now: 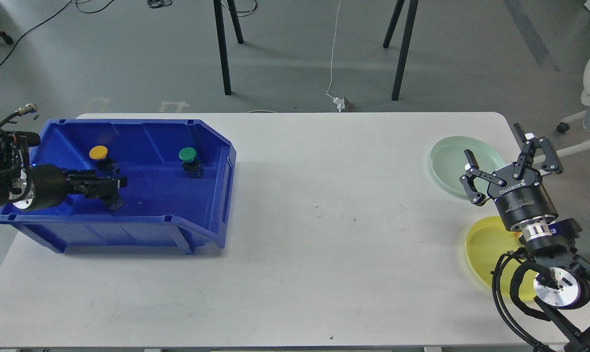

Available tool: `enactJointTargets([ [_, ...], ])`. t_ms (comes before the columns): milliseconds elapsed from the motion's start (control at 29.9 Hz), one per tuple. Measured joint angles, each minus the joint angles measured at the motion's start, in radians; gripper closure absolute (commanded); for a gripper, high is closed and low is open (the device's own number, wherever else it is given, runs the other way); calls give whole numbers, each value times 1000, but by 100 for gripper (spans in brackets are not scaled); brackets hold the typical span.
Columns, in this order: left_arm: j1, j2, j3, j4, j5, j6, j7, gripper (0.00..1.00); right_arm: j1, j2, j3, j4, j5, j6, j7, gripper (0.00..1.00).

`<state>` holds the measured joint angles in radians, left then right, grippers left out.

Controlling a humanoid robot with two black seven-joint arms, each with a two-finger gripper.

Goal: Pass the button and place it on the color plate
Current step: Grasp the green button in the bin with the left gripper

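Buttons: yellow point(98, 153) & green point(188, 155) sat in bin point(212, 146). L gripper point(113, 185) in bin, jaws unclear. R gripper point(508, 161) spread wide, empty.

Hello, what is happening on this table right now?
The left hand is reaching into the blue bin, covering one button near its front wall. A yellow button and a green button sit untouched behind. The right hand waits open by the green plate and yellow plate, both empty.

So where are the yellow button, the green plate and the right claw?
yellow button point(98, 152): head view, on its round cap.
green plate point(449, 161): head view, on its bare inner surface.
right claw point(510, 159): head view, midway between its fingertips.
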<state>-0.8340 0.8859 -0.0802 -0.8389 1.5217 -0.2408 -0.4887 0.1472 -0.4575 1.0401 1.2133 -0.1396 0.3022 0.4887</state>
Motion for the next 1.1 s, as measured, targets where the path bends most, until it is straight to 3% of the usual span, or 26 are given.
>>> enactJointTargets([
  [234,0,-47,12,64,1,1,0,10,0,-2,1,6,1,0,0,4],
  [1104,4,-61,29,90,2,1,0,22,-8,-7,1,9,2,7,0,4],
])
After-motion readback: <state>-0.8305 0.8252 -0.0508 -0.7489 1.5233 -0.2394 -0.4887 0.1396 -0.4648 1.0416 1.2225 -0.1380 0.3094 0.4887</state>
